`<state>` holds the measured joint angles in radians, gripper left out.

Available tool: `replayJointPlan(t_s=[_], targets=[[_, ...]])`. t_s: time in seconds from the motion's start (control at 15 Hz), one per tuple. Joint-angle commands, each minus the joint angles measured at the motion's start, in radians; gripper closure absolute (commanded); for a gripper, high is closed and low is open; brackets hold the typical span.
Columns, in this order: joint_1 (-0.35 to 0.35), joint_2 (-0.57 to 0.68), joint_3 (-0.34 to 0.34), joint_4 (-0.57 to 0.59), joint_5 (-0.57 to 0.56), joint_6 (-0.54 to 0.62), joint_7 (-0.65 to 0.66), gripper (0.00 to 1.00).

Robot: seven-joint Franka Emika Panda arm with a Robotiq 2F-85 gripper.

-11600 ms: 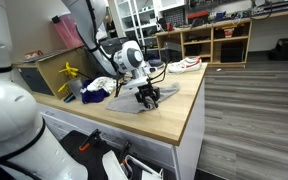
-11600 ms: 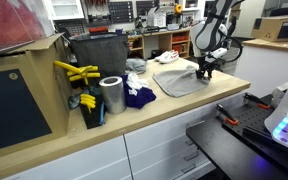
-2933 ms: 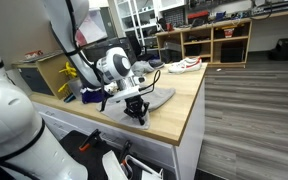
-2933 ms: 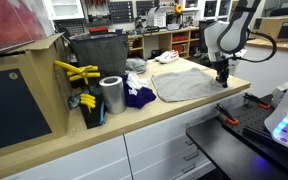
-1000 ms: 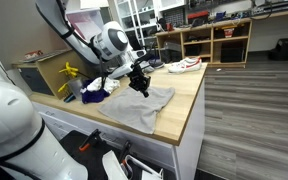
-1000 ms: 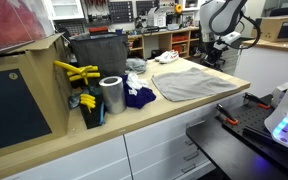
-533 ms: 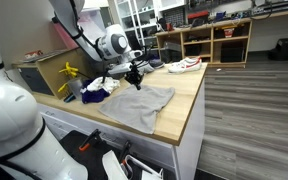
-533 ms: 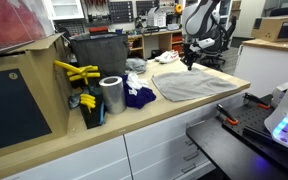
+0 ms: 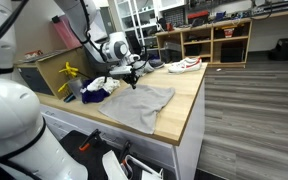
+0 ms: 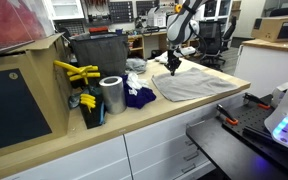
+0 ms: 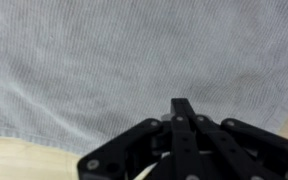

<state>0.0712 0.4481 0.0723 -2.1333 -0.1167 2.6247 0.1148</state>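
Note:
A grey cloth (image 9: 140, 106) (image 10: 192, 85) lies spread flat on the wooden counter (image 9: 187, 100) (image 10: 134, 126). My gripper (image 9: 134, 83) (image 10: 173, 70) points down over the cloth's edge nearest the pile of clothes, in both exterior views. In the wrist view the gripper (image 11: 182, 106) has its fingers pressed together with nothing between them. The grey cloth (image 11: 84, 70) fills most of that view, and bare wood of the counter (image 11: 24, 160) shows past its hem. I cannot tell whether the fingertips touch the fabric.
A dark blue cloth (image 9: 95, 96) (image 10: 137, 97) and a white cloth (image 9: 102, 84) lie beside the grey one. A metal can (image 10: 111, 95), yellow tools (image 10: 74, 72) and a dark bin (image 10: 96, 55) stand nearby. A white shoe (image 9: 184, 64) (image 10: 167, 57) sits at the counter's far end.
The arm has swung across the grey cloth toward the pile of clothes and risen a little. The gripper has closed and the cloth, bunched before, now lies spread out.

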Motion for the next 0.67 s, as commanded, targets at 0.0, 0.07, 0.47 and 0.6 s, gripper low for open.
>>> replayJointPlan(t_s=[0.0,0.07,0.47,0.6], targets=[[0.009,0.098,0.012,0.104,0.042,-0.017,-0.062,1.00],[0.013,0.120,0.013,0.123,0.044,-0.019,-0.067,1.00],[0.020,0.196,0.031,0.199,0.052,-0.026,-0.097,1.00],[0.015,0.213,0.049,0.219,0.067,-0.028,-0.107,1.00]])
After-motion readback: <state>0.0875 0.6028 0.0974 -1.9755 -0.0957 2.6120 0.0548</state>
